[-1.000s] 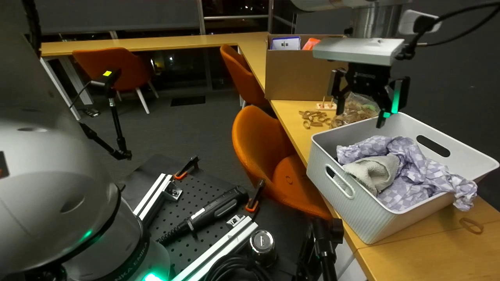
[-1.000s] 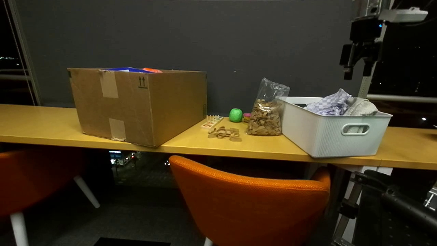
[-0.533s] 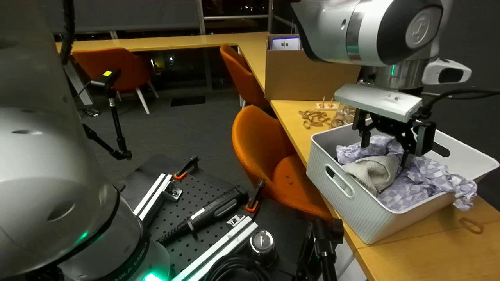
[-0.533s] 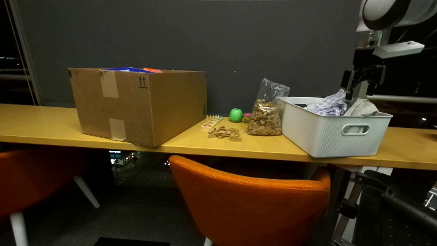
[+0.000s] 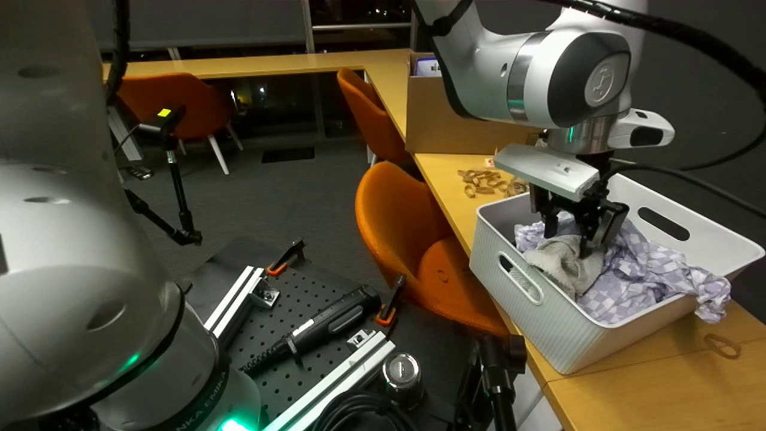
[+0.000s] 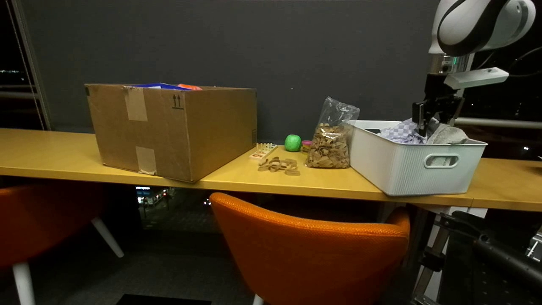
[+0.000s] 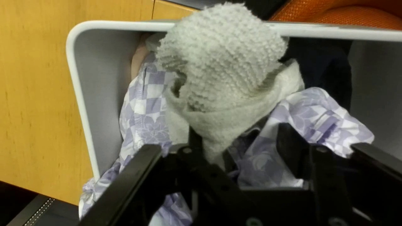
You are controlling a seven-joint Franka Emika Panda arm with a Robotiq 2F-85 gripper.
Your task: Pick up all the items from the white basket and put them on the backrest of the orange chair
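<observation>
Tool point(image 7: 240, 134) — jaws well apart, partly btwn: grey towel point(image 7: 223, 69), chk'd cloth point(image 5: 643, 272)

The basket point(image 6: 406, 167) is matt, ribbed plastic; the towel point(image 7: 223, 59), rough terry; the checked cloth point(image 5: 646, 269), smooth fabric; the tabletop point(image 7: 40, 94), grained wood; the chair point(image 6: 313, 250), woven upholstery.

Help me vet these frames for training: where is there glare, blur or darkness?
In the wrist view, the gripper is dark and blurred, while the pale towel shows readable ribs; in an exterior view, the green light at the bottom edge glares nearly white; in an exterior view, the plastic bag glints, and much beneath the table is near-black.
</observation>
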